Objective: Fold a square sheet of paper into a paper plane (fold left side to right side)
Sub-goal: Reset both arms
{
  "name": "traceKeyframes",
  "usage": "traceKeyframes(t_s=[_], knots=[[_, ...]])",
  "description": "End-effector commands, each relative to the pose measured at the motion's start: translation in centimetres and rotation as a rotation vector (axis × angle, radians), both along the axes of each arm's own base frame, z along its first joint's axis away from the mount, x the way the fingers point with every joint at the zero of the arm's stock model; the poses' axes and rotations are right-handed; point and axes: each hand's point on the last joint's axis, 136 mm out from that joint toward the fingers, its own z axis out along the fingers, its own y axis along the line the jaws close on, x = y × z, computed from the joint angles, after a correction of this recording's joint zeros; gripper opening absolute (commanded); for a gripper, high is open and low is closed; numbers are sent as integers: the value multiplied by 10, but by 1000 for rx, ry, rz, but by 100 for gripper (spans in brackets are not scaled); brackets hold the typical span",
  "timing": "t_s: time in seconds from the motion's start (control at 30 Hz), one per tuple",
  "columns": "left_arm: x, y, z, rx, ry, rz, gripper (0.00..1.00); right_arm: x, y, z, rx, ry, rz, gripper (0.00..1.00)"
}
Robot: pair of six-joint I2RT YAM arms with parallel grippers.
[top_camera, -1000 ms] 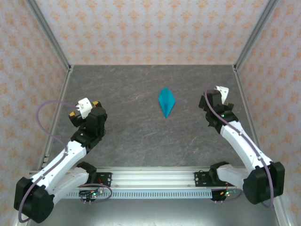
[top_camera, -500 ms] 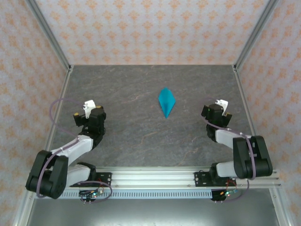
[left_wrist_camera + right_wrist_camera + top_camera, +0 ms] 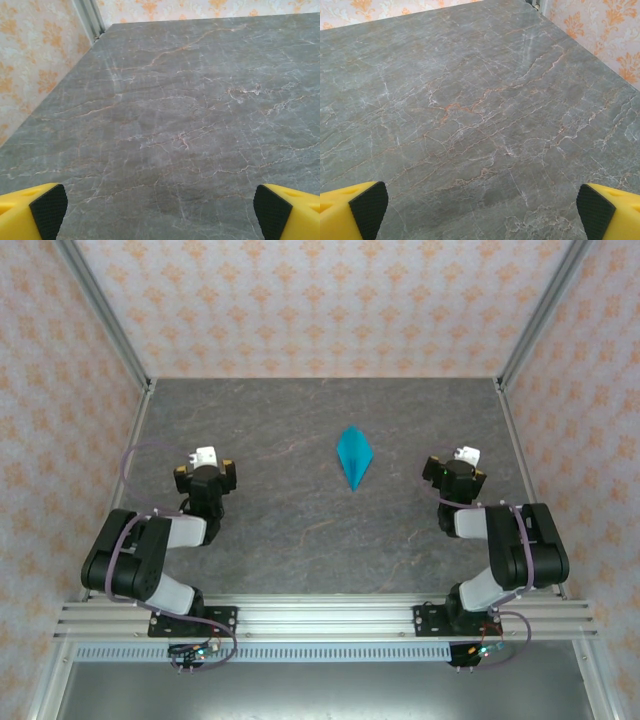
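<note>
Both wide apart, empty: left gripper [image 3: 205, 468], right gripper [image 3: 452, 471], parked clear of plane [image 3: 354, 457] flat on desk [image 3: 290, 540]; folding apparently finished.

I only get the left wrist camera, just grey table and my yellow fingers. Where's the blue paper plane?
Observer: The paper plane lies flat on the table, a little right of the middle.
Operator: Which way does it point?
Observer: Its sharp tip points toward the near edge of the table, where the arms are bolted.
Operator: Is the other gripper holding it?
Observer: No. The right gripper is open and empty, off to the plane's right, not touching it.
Operator: Who's closer, me or it?
Observer: Yours, the left gripper, sits farther from the plane than the right one.
</note>
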Motion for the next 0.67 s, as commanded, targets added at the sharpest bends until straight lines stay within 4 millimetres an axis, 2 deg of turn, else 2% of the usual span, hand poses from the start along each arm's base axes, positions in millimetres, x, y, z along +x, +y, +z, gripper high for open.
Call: traceKeyframes(t_s=[0.0, 0.63], knots=[[12, -3, 8, -61, -26, -39, 100, 5, 0, 12, -1, -50, 10, 100], [13, -3, 10, -59, -37, -39, 100, 5, 2, 14, -8, -49, 16, 100]])
